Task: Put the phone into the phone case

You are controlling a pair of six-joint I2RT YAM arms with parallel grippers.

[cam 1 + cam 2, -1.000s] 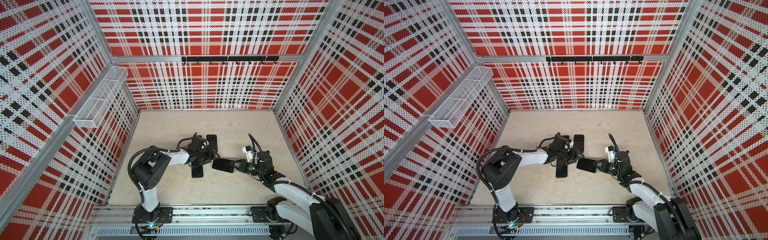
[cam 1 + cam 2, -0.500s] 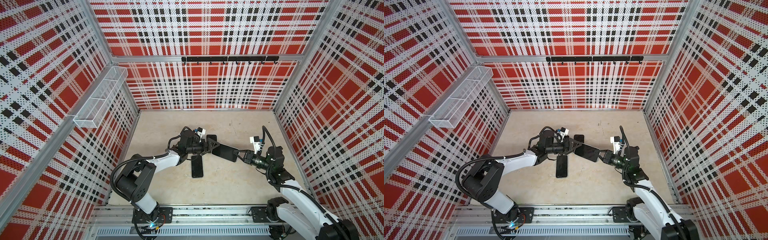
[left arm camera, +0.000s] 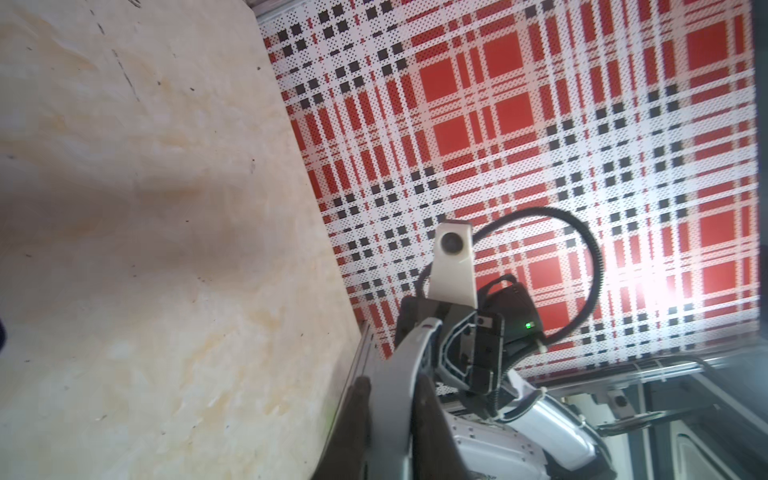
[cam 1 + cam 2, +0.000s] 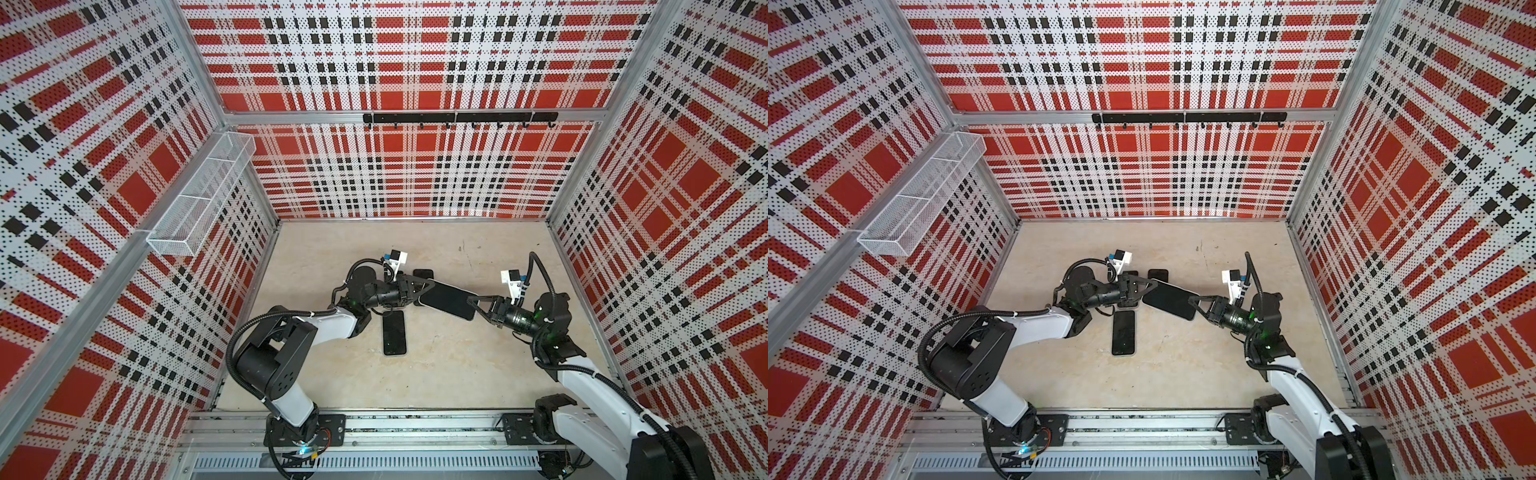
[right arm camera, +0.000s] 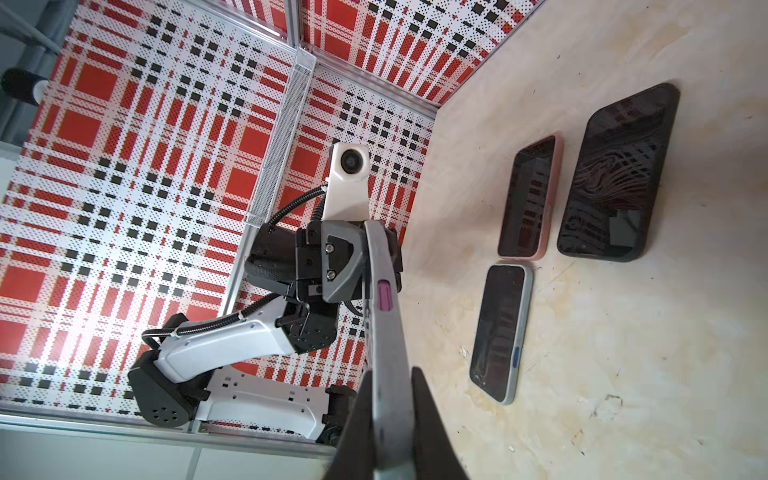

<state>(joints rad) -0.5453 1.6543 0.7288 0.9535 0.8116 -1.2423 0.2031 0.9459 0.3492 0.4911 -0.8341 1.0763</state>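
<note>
The phone (image 4: pixel 446 299), a dark slab with a grey edge and a magenta side button, hangs above the worktop (image 4: pixel 457 374), bridging the two grippers. The right gripper (image 4: pixel 473 301) is clamped on one end, and the left gripper (image 4: pixel 424 286) has its fingers (image 3: pixel 353 419) closing on both faces of the other end. Below and just beside the left gripper lie a pink-rimmed slab (image 5: pixel 530 195), a larger black slab (image 5: pixel 615 174) and a pale-blue-rimmed slab (image 5: pixel 500 332). Which of them is the empty case I cannot tell. As I judge it, the pick-up is done, and seating the phone in its case is left.
</note>
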